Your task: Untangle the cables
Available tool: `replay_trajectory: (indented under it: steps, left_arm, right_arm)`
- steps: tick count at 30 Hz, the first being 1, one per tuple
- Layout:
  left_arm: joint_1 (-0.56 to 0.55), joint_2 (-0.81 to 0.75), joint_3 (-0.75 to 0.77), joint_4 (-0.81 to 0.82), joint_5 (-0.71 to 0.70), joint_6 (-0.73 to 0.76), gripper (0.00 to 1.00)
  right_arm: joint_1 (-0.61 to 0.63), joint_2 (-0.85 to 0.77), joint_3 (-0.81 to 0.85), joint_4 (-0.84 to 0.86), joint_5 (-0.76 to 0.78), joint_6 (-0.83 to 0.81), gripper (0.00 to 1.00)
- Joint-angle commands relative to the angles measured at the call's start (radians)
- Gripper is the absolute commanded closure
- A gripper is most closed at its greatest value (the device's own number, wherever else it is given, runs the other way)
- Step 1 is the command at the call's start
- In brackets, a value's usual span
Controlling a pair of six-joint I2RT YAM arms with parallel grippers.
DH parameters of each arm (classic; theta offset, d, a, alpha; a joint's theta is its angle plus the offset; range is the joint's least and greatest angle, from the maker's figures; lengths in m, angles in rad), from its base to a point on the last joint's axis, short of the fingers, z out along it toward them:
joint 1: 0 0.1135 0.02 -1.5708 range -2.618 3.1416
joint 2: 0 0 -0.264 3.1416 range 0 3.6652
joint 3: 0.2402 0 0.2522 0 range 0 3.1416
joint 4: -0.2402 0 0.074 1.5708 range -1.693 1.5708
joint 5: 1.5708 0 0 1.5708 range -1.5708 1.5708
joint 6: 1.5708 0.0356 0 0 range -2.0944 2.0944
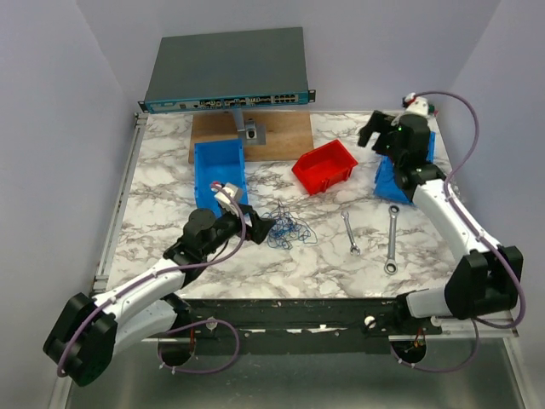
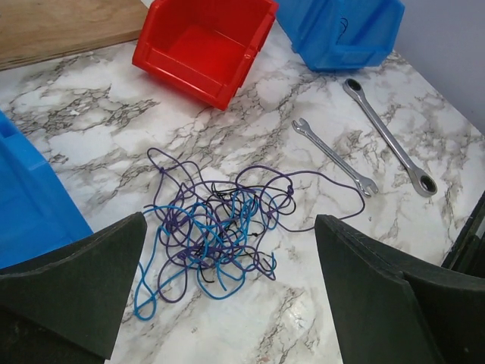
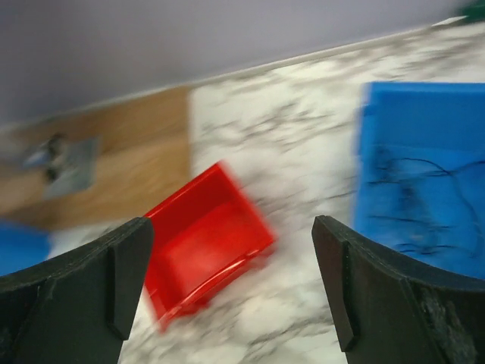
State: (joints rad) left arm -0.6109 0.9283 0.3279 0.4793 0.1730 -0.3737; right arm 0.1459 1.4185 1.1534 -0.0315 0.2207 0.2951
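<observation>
The cables (image 1: 285,226) lie as a loose tangle of thin blue, purple and black strands (image 2: 220,227) on the marble table. My left gripper (image 1: 260,226) is well above the table just left of the tangle, open, with the strands on the table between and just beyond its fingers (image 2: 229,250) and nothing held. My right gripper (image 1: 379,132) is raised at the back right near a blue bin (image 1: 393,179), open and empty (image 3: 231,227). That view is blurred. A thin dark strand (image 3: 424,205) lies inside that blue bin (image 3: 394,121).
A red bin (image 1: 325,164) stands behind the tangle and a second blue bin (image 1: 220,170) behind my left gripper. Two silver wrenches (image 1: 350,233) (image 1: 392,239) lie right of the cables. A wooden board (image 1: 213,136) and a network switch (image 1: 226,72) are at the back.
</observation>
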Motion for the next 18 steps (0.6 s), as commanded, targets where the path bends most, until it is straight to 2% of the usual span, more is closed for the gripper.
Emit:
replay_trajectory:
  steps: [1,9,16,18]
  left_arm:
    - [-0.006,0.071,0.054,-0.01,0.062,-0.001,0.05]
    - [-0.006,0.178,0.146,-0.145,0.016,0.0,0.07]
    - [-0.006,0.28,0.222,-0.218,0.05,0.001,0.1]
    - [-0.006,0.3,0.229,-0.212,0.069,-0.002,0.1]
  right_arm:
    - [0.145,-0.07,-0.111,-0.016,-0.345,-0.019,0.08]
    - [0.307,-0.165,-0.422,0.16,-0.485,-0.029,0.15]
    - [0.348,-0.27,-0.554,0.287,-0.708,0.0,0.22]
    - [0.35,-0.269,-0.558,0.28,-0.731,-0.003,0.24]
